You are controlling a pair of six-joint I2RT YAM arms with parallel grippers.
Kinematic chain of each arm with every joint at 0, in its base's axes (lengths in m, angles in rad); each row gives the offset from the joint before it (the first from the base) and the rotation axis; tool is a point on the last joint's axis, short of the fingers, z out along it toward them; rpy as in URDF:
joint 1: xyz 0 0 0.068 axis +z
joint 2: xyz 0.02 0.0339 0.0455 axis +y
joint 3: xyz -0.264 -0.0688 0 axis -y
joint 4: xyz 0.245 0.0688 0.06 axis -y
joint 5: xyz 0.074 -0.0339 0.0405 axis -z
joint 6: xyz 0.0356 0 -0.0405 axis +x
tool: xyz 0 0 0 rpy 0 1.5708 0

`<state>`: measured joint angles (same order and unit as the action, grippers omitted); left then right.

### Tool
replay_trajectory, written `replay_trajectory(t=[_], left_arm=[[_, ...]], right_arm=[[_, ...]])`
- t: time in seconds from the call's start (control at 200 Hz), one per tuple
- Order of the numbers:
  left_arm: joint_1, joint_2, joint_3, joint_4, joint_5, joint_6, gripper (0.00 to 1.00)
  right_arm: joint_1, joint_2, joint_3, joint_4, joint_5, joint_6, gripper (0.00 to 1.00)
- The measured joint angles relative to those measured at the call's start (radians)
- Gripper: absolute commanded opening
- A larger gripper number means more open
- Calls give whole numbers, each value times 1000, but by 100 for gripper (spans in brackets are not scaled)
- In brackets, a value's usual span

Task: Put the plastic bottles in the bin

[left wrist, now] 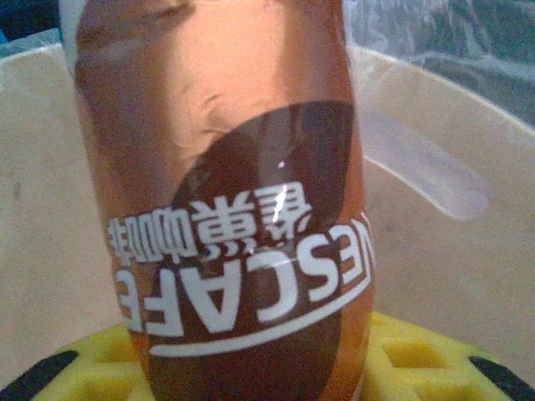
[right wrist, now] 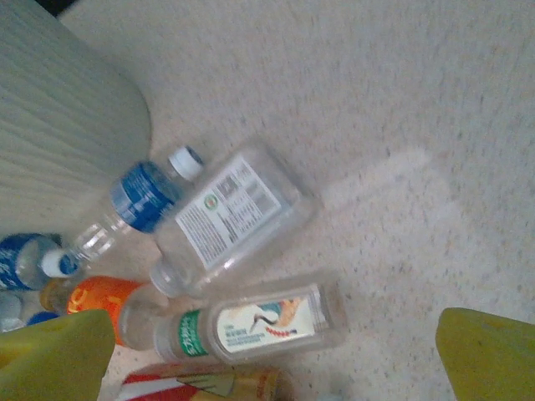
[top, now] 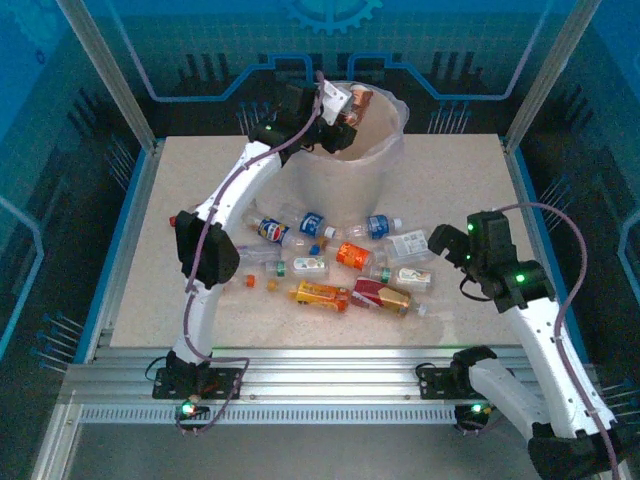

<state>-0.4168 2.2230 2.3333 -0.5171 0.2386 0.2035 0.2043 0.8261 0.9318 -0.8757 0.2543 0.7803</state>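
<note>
My left gripper (top: 336,102) hangs over the bin's (top: 345,172) mouth, opening around a brown coffee bottle (top: 358,100). In the left wrist view that bottle (left wrist: 226,192) stands between my yellow fingers (left wrist: 418,355), with the bin's beige inner wall (left wrist: 451,276) behind. Several plastic bottles (top: 330,262) lie on the table in front of the bin. My right gripper (top: 447,245) hovers open above the pile's right end. Between its yellow fingertips (right wrist: 489,355) lies a clear bottle with a green neck band (right wrist: 251,326). Beyond it lie a white-labelled bottle (right wrist: 226,213) and a blue-labelled one (right wrist: 138,200).
An orange-labelled bottle (right wrist: 100,296) and a red-and-yellow one (right wrist: 201,384) lie at the lower left of the right wrist view, near the bin's outer wall (right wrist: 58,142). Bare speckled table (top: 455,175) stretches right of the bin. Blue panels and metal posts (top: 545,75) fence the table.
</note>
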Motion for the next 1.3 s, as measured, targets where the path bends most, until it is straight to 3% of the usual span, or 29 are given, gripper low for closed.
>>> replay_trajectory(t=[0.145,0.44,0.535,0.795,0.945,1.121,1.301], left_arm=[[2,16,3,-7,-8,30,68],[2,31,4,-10,-18,36,71],[2,31,4,-10,-19,36,75],[2,28,20,-10,-26,25,99],[2,4,19,-10,-26,-8,99],[2,-158,-93,29,-34,-62,99],[2,-447,-364,164,-88,-115,99]], right_arm=[[-6,5,-85,20,-87,-8,100],[-6,2,-154,53,-188,-98,98],[10,2,-159,57,-196,-114,96],[106,22,-156,53,-180,-151,94],[162,48,-141,52,-158,-161,95],[177,72,-124,54,-133,-161,100],[181,100,-118,53,-113,-161,100]])
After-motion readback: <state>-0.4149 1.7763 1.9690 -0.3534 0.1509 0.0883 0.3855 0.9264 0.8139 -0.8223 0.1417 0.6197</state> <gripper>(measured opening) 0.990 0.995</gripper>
